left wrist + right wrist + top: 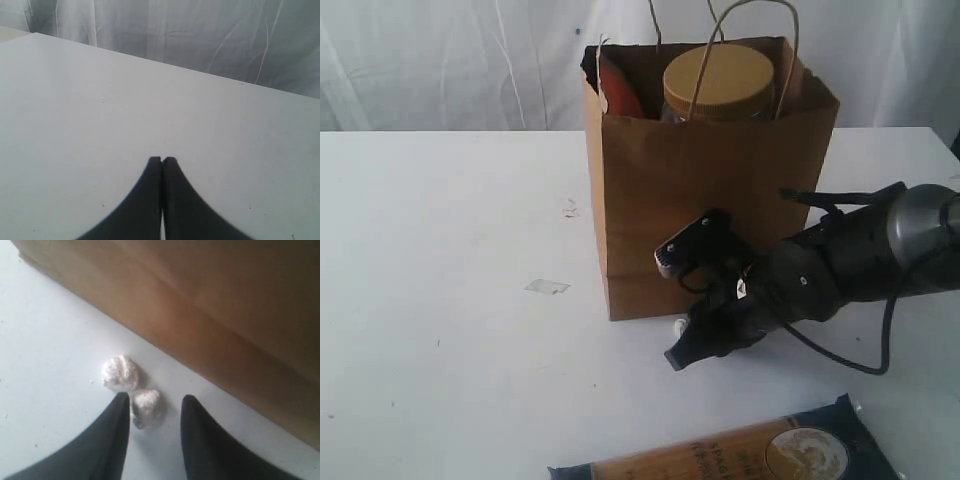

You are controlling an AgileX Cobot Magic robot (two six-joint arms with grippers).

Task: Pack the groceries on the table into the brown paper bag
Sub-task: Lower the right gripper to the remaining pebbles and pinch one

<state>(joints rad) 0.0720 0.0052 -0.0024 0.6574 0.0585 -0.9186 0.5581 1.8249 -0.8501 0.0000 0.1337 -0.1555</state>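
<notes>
The brown paper bag (700, 190) stands upright on the white table (450, 300). Inside it I see the clear jar with its tan lid (718, 76) and an orange-brown pouch (618, 92) at the bag's left side. A long dark-blue-and-tan packet (740, 452) lies flat at the table's front edge. My right gripper (672, 308) is low in front of the bag's base, open, and holds nothing. In the right wrist view the right gripper (155, 402) has a white pebble-like bit (145, 406) between its fingers, against one of them. My left gripper (162, 160) is shut over bare table.
A second white bit (120, 373) lies just beyond the first, near the bag's bottom edge (200, 355). A small clear scrap (548, 287) and a dark mark (570, 208) lie left of the bag. White curtain hangs behind the table.
</notes>
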